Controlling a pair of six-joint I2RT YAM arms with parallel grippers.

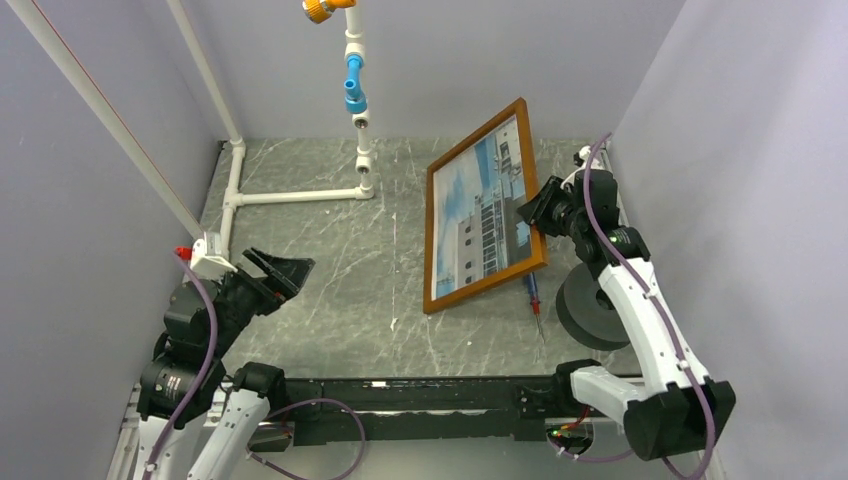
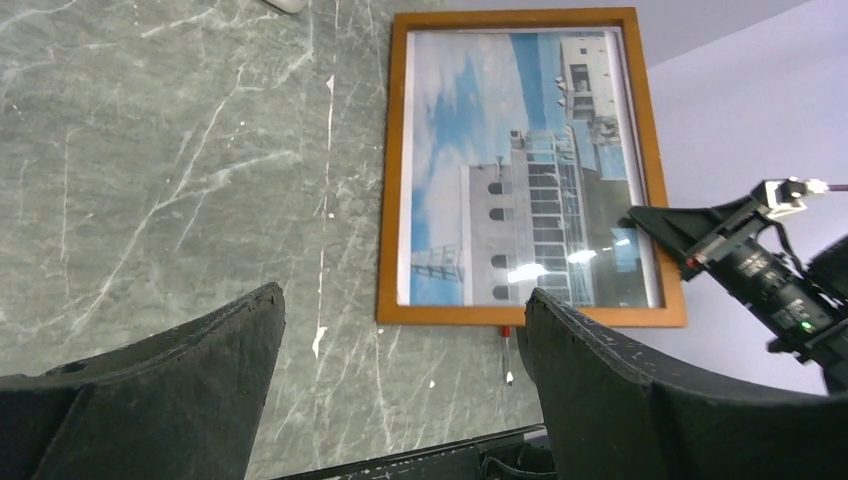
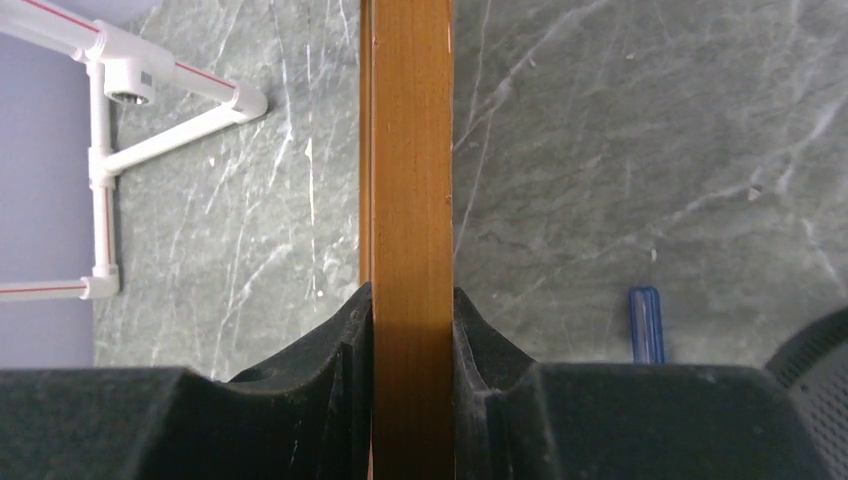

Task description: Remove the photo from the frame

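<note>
Right wrist view: thin reddish-brown wooden rectangular frame (image 3: 410,200) is clamped edge-on between both fingers (image 3: 335,360) of R gripper (image 3: 410,305). Top external view: frame is held tilted up near far-right corner of grey marbled table (image 1: 320,250), lower edge by blue-handled screwdriver (image 1: 531,287). Large rectangular print of white building against blue sky (image 1: 480,215) is seated inside frame. L gripper (image 1: 275,272) is spread wide, nothing grasped, near near-left corner.

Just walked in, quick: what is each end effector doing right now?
Left end effector: open, holding nothing.
Right end effector: closed on the edge of the frame.
</note>
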